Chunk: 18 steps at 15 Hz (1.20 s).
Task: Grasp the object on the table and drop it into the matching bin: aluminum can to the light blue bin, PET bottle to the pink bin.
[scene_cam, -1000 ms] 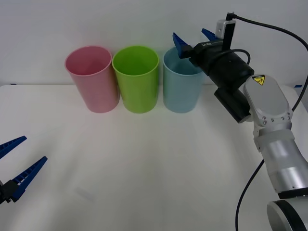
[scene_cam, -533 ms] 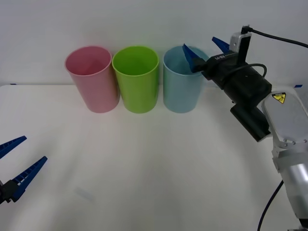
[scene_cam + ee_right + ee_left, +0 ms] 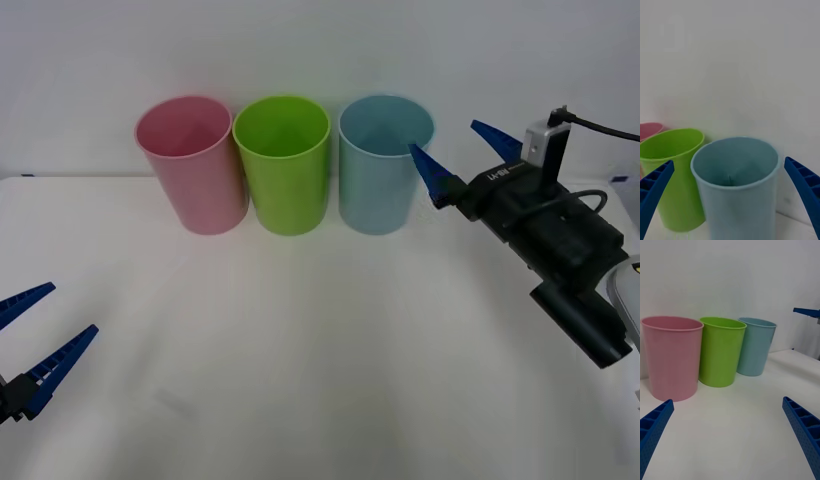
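Three tall plastic cup-shaped bins in a row at far side of wide flat white counter (image 3: pixel 300 340): pink bin (image 3: pixel 190 165) at left, lime green bin (image 3: pixel 283 163) in middle, light blue bin (image 3: pixel 384 163) at right. Rims of neighbouring bins touching or nearly so; all upright.

Right hand (image 3: pixel 462 155) just right of light blue bin at rim height, blue ribbed fingers spread wide apart, holding nothing. Near finger tip close beside bin's right wall; contact cannot be told. Black wrist body and cable trailing off to right.

From right wrist camera: light blue bin (image 3: pixel 735 180) dead ahead between the two spread fingers (image 3: pixel 653 187), dark mark low inside it, too unclear to identify. Small silver-grey metal can not locatable on counter or in either hand.

Left hand (image 3: pixel 30 345) parked raised at near left edge of counter, fingers apart, empty, well apart from bins.
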Motion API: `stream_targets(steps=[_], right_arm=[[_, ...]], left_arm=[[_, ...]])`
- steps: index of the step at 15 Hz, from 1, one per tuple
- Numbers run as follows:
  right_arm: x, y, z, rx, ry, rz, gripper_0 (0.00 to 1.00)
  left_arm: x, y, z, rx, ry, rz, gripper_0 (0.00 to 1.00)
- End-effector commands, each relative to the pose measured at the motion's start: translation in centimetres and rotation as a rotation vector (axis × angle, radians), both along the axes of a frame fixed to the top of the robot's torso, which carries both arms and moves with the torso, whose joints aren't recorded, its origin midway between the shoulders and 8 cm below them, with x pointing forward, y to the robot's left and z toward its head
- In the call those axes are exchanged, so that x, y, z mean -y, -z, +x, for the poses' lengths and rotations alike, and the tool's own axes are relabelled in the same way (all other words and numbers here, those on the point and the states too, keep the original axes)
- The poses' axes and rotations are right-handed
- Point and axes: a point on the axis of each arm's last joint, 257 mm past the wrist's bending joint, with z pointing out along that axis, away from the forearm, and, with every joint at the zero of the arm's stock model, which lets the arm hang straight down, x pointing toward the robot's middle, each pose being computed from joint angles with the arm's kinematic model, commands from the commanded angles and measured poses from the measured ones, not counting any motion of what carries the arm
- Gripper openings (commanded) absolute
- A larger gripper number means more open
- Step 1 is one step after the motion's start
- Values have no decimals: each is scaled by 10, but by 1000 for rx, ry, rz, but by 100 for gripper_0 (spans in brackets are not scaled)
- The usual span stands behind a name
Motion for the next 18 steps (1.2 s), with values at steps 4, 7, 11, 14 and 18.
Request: stream_targets(steps=[4,7,11,14,18], right_arm=[[35,37,-51,-56,4,-67,100],[49,54,-73,-72,-28,-125,100],[77,83,-111,-68,-43,-235,100],[94,104,-145,-95,-65,-275,100],[122,129,-185,-166,-58,-267,100]], left_arm=[[0,0,0,0,0,0,100],[0,0,0,0,0,0,100],[0,0,0,0,0,0,100],[0,0,0,0,0,0,100],[0,0,0,0,0,0,100]])
